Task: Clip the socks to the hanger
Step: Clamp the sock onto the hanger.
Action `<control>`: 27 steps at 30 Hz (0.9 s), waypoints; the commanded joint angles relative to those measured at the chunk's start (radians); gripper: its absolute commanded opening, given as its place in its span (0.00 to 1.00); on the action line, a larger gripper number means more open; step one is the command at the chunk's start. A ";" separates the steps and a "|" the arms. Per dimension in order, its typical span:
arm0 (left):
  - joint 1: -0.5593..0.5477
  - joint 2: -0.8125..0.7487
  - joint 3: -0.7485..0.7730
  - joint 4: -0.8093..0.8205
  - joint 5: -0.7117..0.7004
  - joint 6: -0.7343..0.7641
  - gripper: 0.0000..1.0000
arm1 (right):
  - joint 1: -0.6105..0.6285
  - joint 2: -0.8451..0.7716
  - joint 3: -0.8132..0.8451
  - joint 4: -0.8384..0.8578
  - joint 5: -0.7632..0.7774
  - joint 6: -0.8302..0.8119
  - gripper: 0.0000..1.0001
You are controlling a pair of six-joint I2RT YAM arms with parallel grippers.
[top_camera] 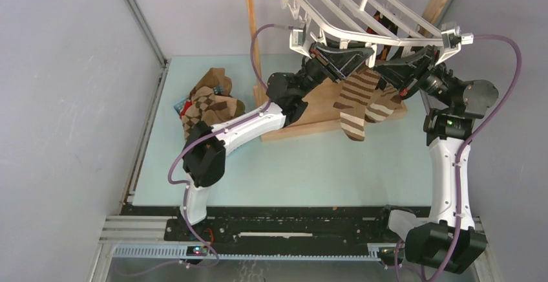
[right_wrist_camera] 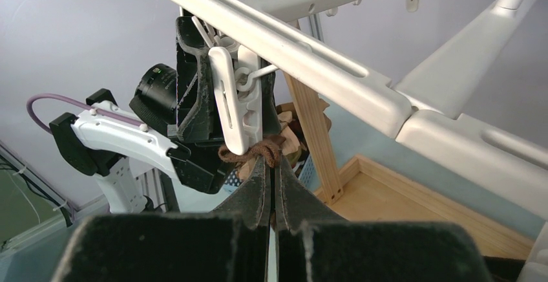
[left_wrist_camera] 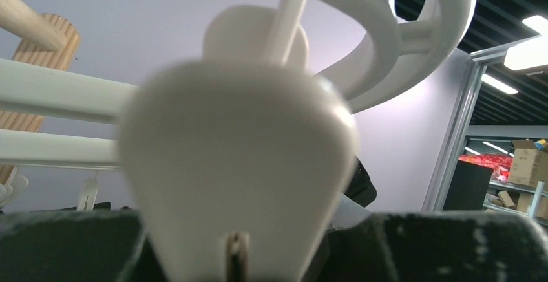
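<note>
The left gripper [top_camera: 337,59] grasps a white clip [right_wrist_camera: 236,101] on the hanger [top_camera: 362,17]. The right gripper [right_wrist_camera: 271,165] pinches the brown sock cuff [right_wrist_camera: 249,154] at the clip's 6 o'clock. If the clip closes before the cuff is seated, the striped sock [top_camera: 354,110] likely drops.

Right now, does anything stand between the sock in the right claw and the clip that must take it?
Nothing visible does. The right claw holds the brown edge of the sock directly under the mouth of the white clip, seemingly touching it. The left claw grips that clip from the sides, not in the path.
</note>
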 commanded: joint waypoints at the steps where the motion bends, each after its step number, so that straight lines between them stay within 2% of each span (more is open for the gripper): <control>1: 0.001 0.001 0.068 0.045 0.039 -0.024 0.04 | -0.005 -0.009 0.050 0.005 0.016 0.016 0.00; 19: 0.009 -0.002 0.076 0.026 0.080 -0.002 0.04 | 0.014 -0.030 0.083 -0.181 -0.020 -0.052 0.00; 27: 0.018 -0.028 0.039 0.006 0.062 0.037 0.04 | 0.010 -0.075 0.077 -0.199 -0.048 -0.096 0.00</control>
